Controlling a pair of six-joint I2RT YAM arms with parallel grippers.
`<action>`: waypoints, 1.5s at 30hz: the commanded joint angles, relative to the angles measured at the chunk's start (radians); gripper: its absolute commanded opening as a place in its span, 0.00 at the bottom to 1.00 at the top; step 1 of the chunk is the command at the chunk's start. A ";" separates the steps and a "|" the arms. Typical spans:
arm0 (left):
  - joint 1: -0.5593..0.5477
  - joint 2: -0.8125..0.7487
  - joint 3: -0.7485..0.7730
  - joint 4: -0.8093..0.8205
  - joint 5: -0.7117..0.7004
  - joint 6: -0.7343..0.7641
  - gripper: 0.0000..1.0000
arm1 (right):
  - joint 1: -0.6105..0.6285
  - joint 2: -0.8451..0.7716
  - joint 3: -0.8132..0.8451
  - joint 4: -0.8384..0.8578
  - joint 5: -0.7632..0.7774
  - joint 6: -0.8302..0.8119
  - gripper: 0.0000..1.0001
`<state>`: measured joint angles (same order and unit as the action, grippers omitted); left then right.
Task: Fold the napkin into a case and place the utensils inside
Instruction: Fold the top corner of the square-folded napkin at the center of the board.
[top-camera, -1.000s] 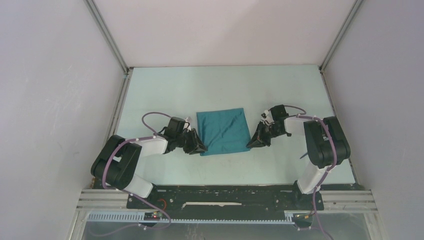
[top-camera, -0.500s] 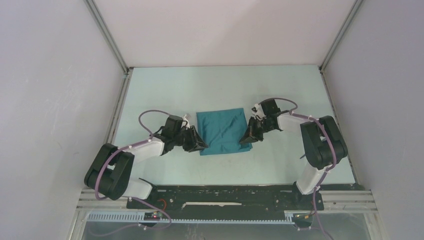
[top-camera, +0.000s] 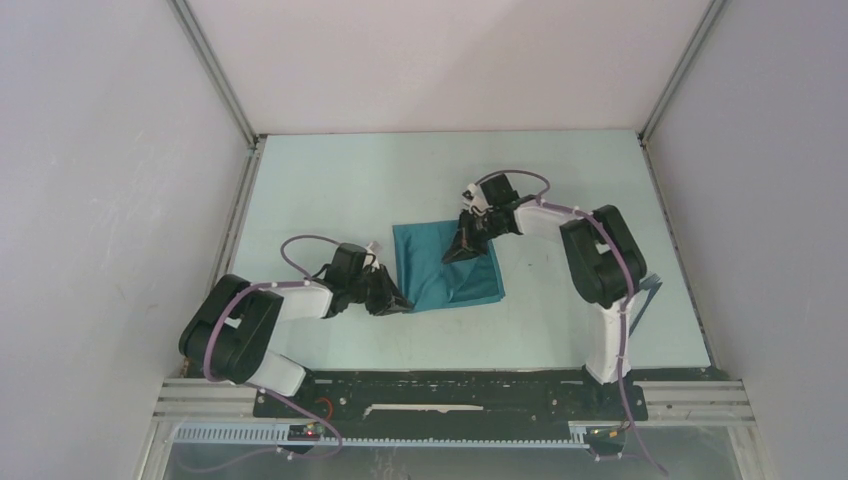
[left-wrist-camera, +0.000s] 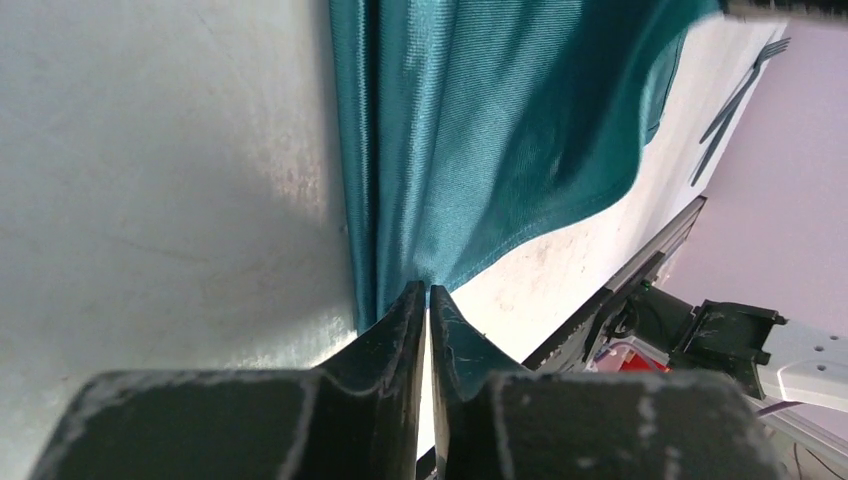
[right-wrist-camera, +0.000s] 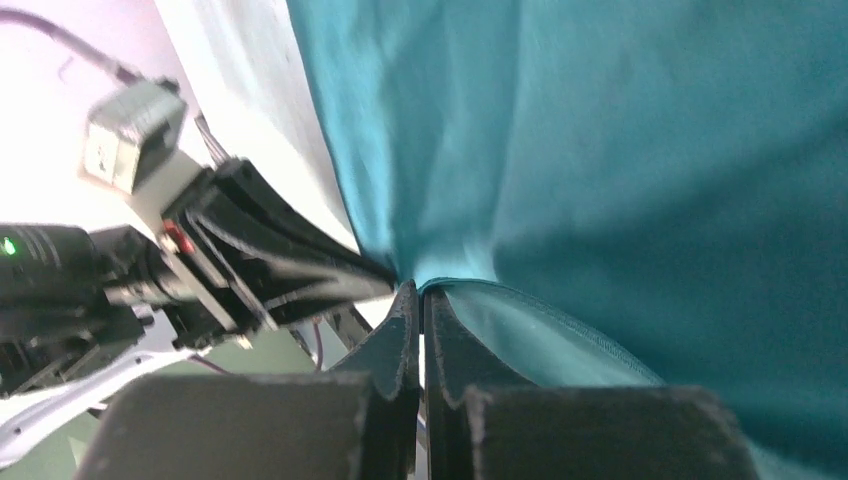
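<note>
**A:** What's the biggest thing there?

**B:** The table (top-camera: 330, 180). It's a flat, pale mint sheet, matte, with faint scuffs showing in the left wrist view.

**A:** And on it?

**B:** The napkin (top-camera: 475, 285), a shiny teal satin with a fine ribbed weave. It sits mid-table. Its left part lies flat, while its top layer's near right corner is raised and drawn over toward the middle, so the cloth sags in soft folds.

**A:** Who has hold of it?

**B:** Both grippers. The left gripper (left-wrist-camera: 428, 292) is low at the table, and its 2 black, scratched fingers (left-wrist-camera: 390, 340) are pressed together on the napkin's near left corner. The right gripper (right-wrist-camera: 420, 292) is pinched tight on the stitched hem, above the napkin's middle.

**A:** The utensils?

**B:** The utensils (left-wrist-camera: 742, 90) lie on the table well apart from the napkin, near the right wall. They are 2 thin dark pieces, roughly side by side. 1 looks like a fork with tines, though at that size I can't be sure. I can't tell what the other is.
</note>
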<state>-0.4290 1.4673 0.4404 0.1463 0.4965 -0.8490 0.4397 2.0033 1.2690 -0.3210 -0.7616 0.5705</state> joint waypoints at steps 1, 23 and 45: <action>0.000 0.027 -0.022 0.039 -0.032 -0.007 0.13 | 0.039 0.100 0.154 0.065 -0.019 0.063 0.00; 0.001 -0.024 -0.048 0.022 -0.038 -0.019 0.24 | 0.073 0.429 0.568 0.176 -0.142 0.164 0.00; 0.016 -0.359 -0.015 -0.321 -0.205 0.042 0.23 | 0.070 0.500 0.655 0.181 -0.160 0.182 0.01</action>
<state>-0.4278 1.1549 0.4076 -0.0715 0.3645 -0.8631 0.5056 2.4863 1.8652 -0.1577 -0.9009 0.7380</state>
